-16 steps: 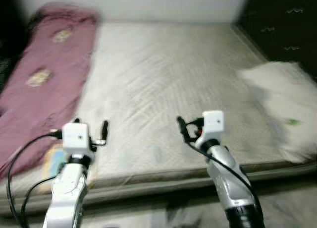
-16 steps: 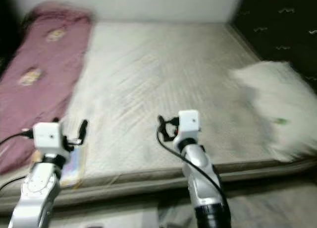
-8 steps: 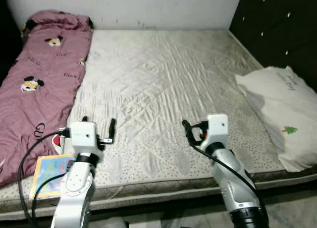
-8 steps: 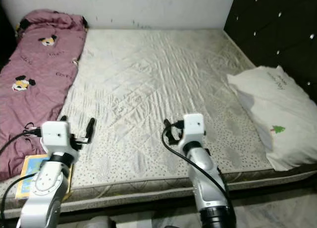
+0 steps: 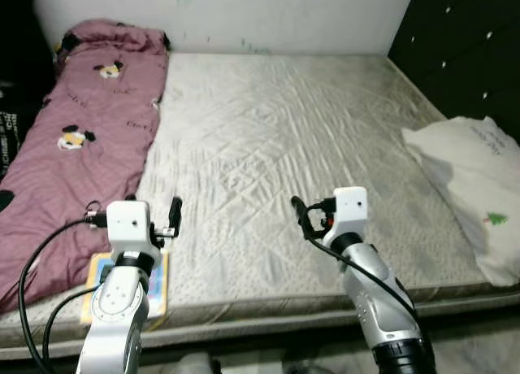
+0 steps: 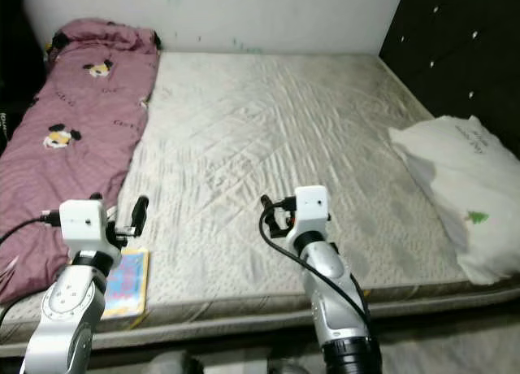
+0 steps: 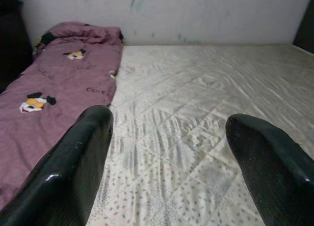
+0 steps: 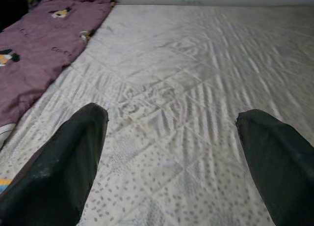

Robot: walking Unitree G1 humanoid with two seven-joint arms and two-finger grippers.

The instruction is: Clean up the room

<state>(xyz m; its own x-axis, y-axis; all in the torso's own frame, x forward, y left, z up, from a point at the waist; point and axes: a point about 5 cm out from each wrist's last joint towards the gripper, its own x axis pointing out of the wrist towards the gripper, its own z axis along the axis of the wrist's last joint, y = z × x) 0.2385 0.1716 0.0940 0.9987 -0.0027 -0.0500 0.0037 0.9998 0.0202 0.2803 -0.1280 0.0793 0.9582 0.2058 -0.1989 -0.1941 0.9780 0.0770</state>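
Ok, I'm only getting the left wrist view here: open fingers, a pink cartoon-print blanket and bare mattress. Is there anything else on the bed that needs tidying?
Observer: Yes. A thin, colourful picture book lies flat at the near edge of the quilted beige mattress, beside the pink cartoon-print blanket and just below the left gripper.
Operator: Anything on the other side?
Observer: A white pillow with a small green tree print lies at the mattress's right edge, against the dark headboard.
Operator: And where's the right gripper?
Observer: The right gripper hovers open over the near middle of the mattress, holding nothing.
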